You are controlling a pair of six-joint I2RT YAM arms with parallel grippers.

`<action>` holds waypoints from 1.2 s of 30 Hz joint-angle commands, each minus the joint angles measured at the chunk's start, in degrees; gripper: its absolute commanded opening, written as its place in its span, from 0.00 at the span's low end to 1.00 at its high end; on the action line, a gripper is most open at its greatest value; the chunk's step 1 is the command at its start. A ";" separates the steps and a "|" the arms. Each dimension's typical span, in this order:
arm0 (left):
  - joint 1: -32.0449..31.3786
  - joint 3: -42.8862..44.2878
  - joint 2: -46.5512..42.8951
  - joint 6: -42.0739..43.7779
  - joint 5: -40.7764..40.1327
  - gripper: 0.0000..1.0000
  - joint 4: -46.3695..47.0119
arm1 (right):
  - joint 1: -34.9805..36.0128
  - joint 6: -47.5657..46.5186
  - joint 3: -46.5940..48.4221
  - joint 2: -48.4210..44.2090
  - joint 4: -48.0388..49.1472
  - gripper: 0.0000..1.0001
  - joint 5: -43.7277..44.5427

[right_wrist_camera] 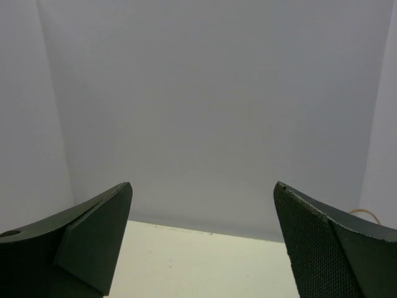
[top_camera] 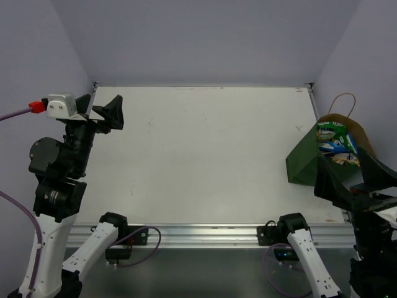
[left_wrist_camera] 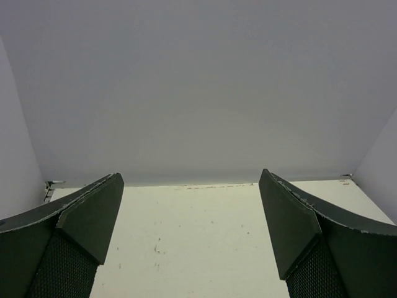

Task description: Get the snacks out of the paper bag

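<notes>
Nothing is out yet — shiny snack packets (top_camera: 335, 139) fill the dark green paper bag (top_camera: 303, 162); left gripper (top_camera: 106, 114) and right gripper (top_camera: 349, 176) spread, empty.

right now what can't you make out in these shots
Snack count: top view shows a few snacks at the mouth of the paper bag; its walls hide any deeper ones.
The bag's near end: top view, covered by the right arm's open jaws.
Packet print: top view, too small.
Snacks: outside both wrist views, which show only jaws, table, wall and, in the right one, the bag's handle.
</notes>
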 commanded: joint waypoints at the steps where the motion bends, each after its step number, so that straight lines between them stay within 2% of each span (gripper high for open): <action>1: -0.40 -0.12 2.13 -1.40 1.03 1.00 -0.90 | 0.07 3.73 -0.53 3.76 -3.59 0.99 4.89; 5: -0.40 0.23 4.33 -3.07 3.57 1.00 -5.20 | -0.02 13.21 -2.21 7.01 -6.32 0.99 8.34; 10: -0.40 -0.03 6.53 -3.95 5.16 1.00 -9.33 | 0.07 20.26 -3.53 12.80 -6.40 0.99 12.11; 13: -0.40 -0.91 7.32 -5.00 6.39 1.00 -11.62 | -0.02 24.91 -1.96 19.13 -9.39 0.99 23.86; 15: -0.40 -1.09 8.11 -5.97 8.76 1.00 -12.77 | -0.19 24.84 -1.60 24.05 -9.40 0.99 32.20; 17: -0.40 -1.44 8.55 -7.20 10.86 1.00 -13.47 | -2.82 24.23 -0.46 27.91 -9.22 0.99 34.44; 20: -0.40 -2.57 8.81 -7.82 13.06 1.00 -13.47 | -10.03 25.53 1.30 37.65 -9.22 0.99 30.59; 23: -0.48 -3.54 8.29 -7.82 13.69 1.00 -13.47 | -14.86 26.59 2.18 42.07 -9.22 0.99 30.93; 27: -1.19 -4.95 6.62 -7.73 13.95 1.00 -13.47 | -21.62 24.76 2.19 48.83 -6.51 0.99 25.49; 36: -1.63 -5.74 5.47 -7.03 13.60 1.00 -14.00 | -24.81 16.32 -0.80 52.98 6.32 0.86 19.60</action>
